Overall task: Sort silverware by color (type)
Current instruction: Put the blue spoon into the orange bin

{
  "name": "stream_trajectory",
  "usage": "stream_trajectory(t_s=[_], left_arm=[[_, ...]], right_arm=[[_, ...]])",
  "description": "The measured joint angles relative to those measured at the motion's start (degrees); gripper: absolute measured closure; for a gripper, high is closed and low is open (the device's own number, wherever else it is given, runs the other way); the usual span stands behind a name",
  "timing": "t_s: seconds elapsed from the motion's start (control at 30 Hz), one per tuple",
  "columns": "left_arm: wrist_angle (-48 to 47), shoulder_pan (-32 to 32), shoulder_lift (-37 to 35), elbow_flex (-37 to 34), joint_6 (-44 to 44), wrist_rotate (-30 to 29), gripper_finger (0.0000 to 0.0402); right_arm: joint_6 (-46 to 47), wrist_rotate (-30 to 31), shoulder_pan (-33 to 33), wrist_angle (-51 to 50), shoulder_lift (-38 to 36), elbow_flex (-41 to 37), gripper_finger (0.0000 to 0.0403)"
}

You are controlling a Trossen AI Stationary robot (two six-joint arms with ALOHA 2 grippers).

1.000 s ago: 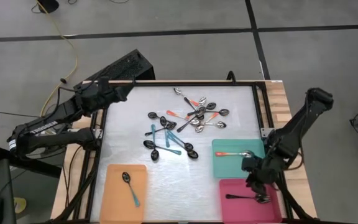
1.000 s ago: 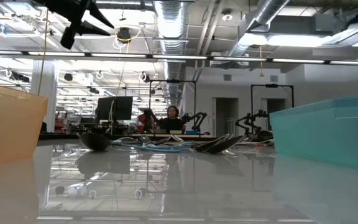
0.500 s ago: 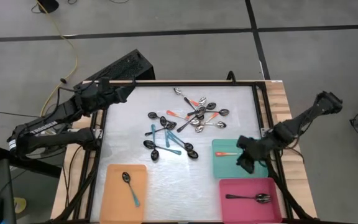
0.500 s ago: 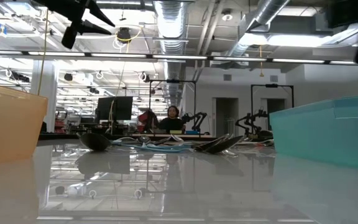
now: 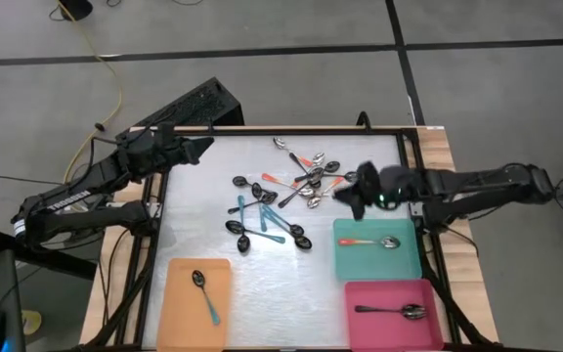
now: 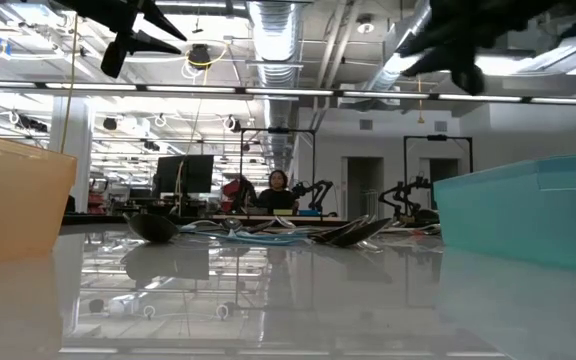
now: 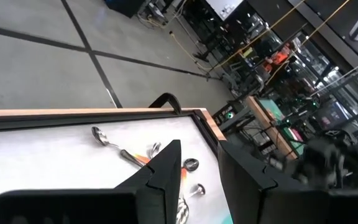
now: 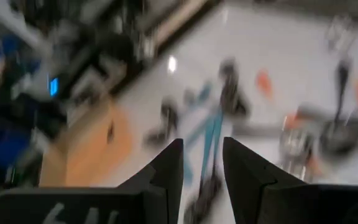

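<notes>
We see the right gripper (image 5: 348,198), parted and empty, right of centre over the spoons (image 5: 306,181): light, stiff, slippery; we'd pinch a handle mid-length.

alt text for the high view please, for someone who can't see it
Overhead view of a white table with spoons piled mid-table. The right claw hovers open at the pile's right edge; the left claw waits, open, at the far left corner. Orange, teal and pink trays each hold one spoon.

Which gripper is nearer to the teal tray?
The right gripper: it hovers just beyond the teal tray's far edge. The left gripper waits at the table's far left corner.
</notes>
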Motion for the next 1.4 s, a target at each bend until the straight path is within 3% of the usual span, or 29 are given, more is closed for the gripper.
stream_trajectory(t_s=[0.17,0.37,0.8,1.03,1.23,1.4], left_arm=[[0.02,0.01,0.0,0.0,2.22,3.12,0.0311],[0.0,-0.01,0.0,0.0,6.17,6.37,0.0311],[0.64,0.01,1.88,0.04,13.23,-2.56,0.0311],[4.24,-0.64,4.73,0.07,9.15,-3.61,0.0311],[5.0,-1.06,8.09,0.07,8.92,-5.08,0.0311],[4.3,-1.05,11.08,0.07,12.07,-4.67,0.0311]], right_arm=[[-2.9,1.59,-8.2,9.79,0.88,0.04,0.0281],[-3.11,1.17,-13.1,11.81,2.89,0.14,0.0281],[-9.15,-2.44,-14.55,11.01,13.67,0.24,0.0275],[-16.39,-8.11,-15.39,8.31,18.75,2.03,0.0225],[-27.3,-8.12,-16.58,-1.93,22.96,11.2,0.0166],[-34.84,-8.11,-16.54,-8.07,27.99,19.31,0.0153]])
